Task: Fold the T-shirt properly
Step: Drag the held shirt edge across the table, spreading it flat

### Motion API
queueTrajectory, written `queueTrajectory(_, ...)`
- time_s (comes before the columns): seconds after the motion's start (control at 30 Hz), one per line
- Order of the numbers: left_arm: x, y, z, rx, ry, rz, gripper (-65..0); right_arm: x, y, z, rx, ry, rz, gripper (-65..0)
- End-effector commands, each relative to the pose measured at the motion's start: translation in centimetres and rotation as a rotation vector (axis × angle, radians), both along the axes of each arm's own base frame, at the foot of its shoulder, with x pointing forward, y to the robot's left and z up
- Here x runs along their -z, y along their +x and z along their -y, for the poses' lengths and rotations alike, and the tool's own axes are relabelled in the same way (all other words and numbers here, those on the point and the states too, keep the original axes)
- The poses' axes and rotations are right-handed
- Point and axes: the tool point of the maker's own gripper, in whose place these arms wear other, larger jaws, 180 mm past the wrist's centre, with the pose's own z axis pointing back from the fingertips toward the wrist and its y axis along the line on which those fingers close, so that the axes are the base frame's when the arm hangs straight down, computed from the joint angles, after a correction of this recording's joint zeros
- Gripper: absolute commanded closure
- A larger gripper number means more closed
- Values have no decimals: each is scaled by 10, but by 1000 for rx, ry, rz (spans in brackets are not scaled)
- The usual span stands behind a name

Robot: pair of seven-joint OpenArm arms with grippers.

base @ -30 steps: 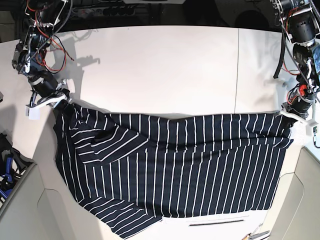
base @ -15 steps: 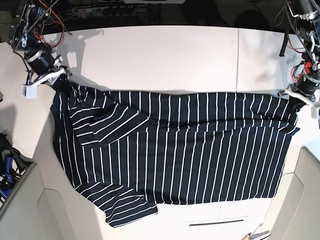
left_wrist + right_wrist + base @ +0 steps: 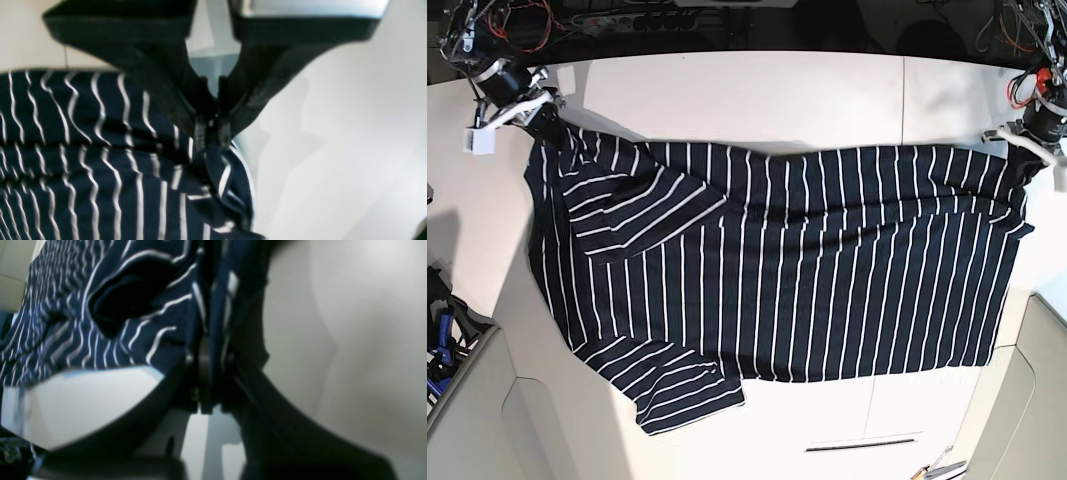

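Observation:
The navy white-striped T-shirt [image 3: 787, 275] lies spread across the white table [image 3: 757, 95], its top edge stretched between both grippers. My left gripper [image 3: 1025, 152] at the right edge is shut on the shirt's right corner; the left wrist view shows its black fingers [image 3: 200, 133] pinching bunched cloth [image 3: 217, 173]. My right gripper [image 3: 535, 112] at the far left is shut on the shirt's left corner; the right wrist view shows its fingers [image 3: 196, 366] clamped on the cloth [image 3: 140, 306]. A sleeve [image 3: 642, 205] is folded over on the left, and another flap [image 3: 677, 390] sticks out at the bottom left.
Beige panels [image 3: 472, 420] flank the table's near corners on both sides. Cables and black gear sit at the left edge. A dark slot [image 3: 862, 443] marks the table's front.
Both grippers have pulled the shirt's top edge toward the far side of the table, dragging the whole shirt with it. The cloth lies flatter and more stretched.

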Motion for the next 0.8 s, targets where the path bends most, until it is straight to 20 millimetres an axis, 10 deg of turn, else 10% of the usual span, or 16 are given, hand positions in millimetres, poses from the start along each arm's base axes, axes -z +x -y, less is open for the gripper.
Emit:
queueTrajectory(0.0, -18, 3, -7, -6, 25, 50, 0, -13, 5, 8, 9, -2, 44, 0)
queueTrajectory(0.77, -7, -29, 16, -14, -122, 3, 0, -22, -39, 51, 61, 24, -42, 0)
